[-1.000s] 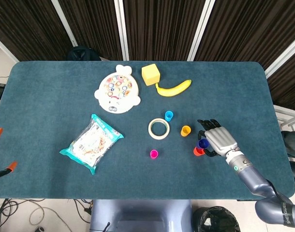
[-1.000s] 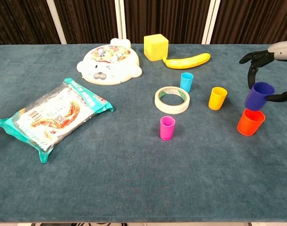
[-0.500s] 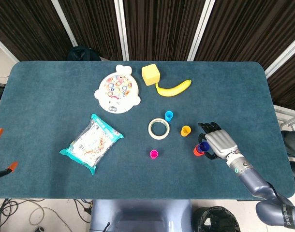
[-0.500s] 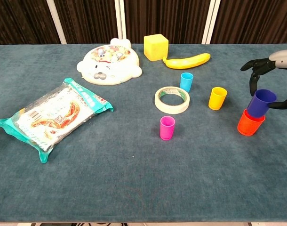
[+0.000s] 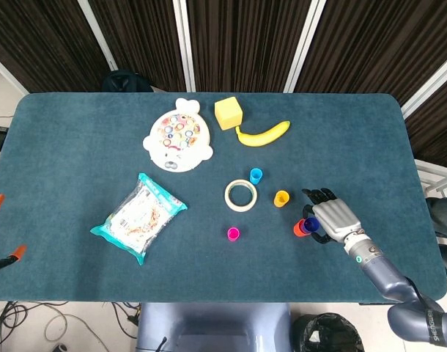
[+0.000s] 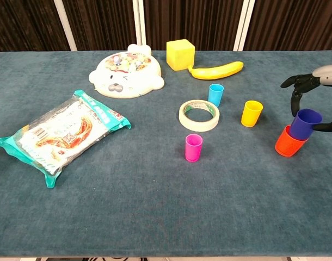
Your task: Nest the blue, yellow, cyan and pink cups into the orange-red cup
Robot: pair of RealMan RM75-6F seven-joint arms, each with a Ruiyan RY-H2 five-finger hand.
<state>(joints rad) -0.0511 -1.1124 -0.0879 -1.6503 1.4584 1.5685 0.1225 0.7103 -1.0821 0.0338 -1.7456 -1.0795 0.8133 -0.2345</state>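
The blue cup (image 5: 310, 223) (image 6: 305, 123) sits tilted, part-way inside the orange-red cup (image 5: 300, 229) (image 6: 288, 144) near the table's right side. My right hand (image 5: 333, 220) (image 6: 310, 81) holds the blue cup, fingers arched over its far side and thumb against its right wall. The yellow cup (image 5: 281, 198) (image 6: 251, 113) stands upright just left of them. Further left stand the cyan cup (image 5: 256, 175) (image 6: 215, 94) and, nearer the front, the pink cup (image 5: 233, 234) (image 6: 193, 147). My left hand shows only at the left edge of the head view.
A tape roll (image 5: 240, 195) (image 6: 199, 115) lies between the cyan and pink cups. A banana (image 5: 264, 135), a yellow cube (image 5: 228, 113) and a round toy board (image 5: 178, 137) sit at the back. A snack bag (image 5: 138, 216) lies at the left.
My right hand has lowered the blue cup from above the orange-red cup down into its mouth. The other cups have stayed put.
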